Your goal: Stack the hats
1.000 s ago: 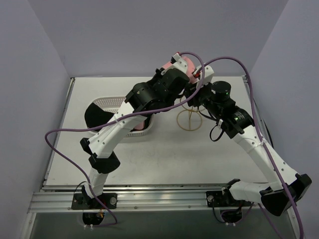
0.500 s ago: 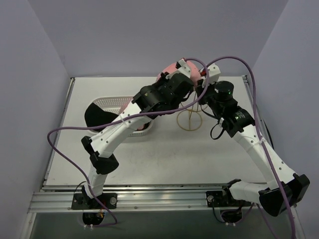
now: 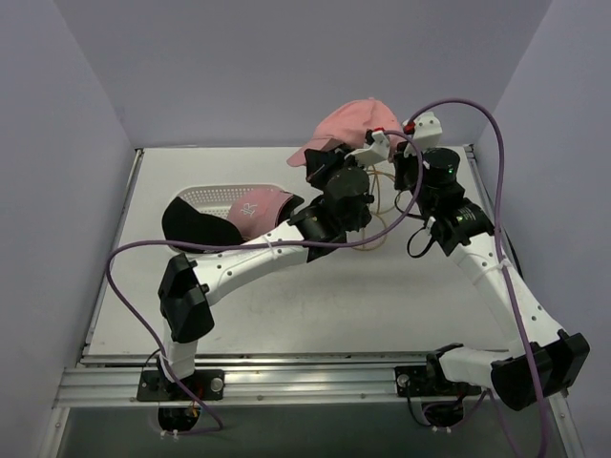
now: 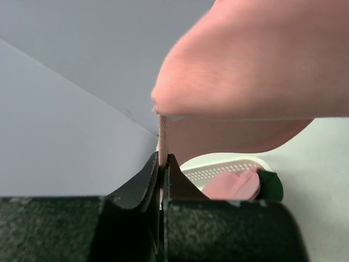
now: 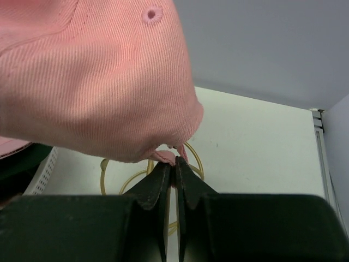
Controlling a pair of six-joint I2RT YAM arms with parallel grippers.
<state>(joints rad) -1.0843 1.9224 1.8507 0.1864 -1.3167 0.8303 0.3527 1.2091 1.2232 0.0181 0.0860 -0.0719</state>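
High above the back of the table, a pink cap (image 3: 351,122) hangs in the air between two robot arms, over a gold wire stand (image 5: 103,169). The left gripper (image 4: 162,161) is pinched tight on the cap's thin edge, and the right gripper (image 5: 174,164) is clamped on fabric at the cap's other side. Further left, a second pink cap (image 3: 258,205) and a dark cap (image 3: 191,224) lie touching at a white basket (image 3: 215,194).

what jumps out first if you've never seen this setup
A pink cap hangs high over the far side of the table, pinched at its rim by the left hand and the right hand, both shut on the fabric. Lower left, a white basket holds another pink cap, with a black cap at its left side.
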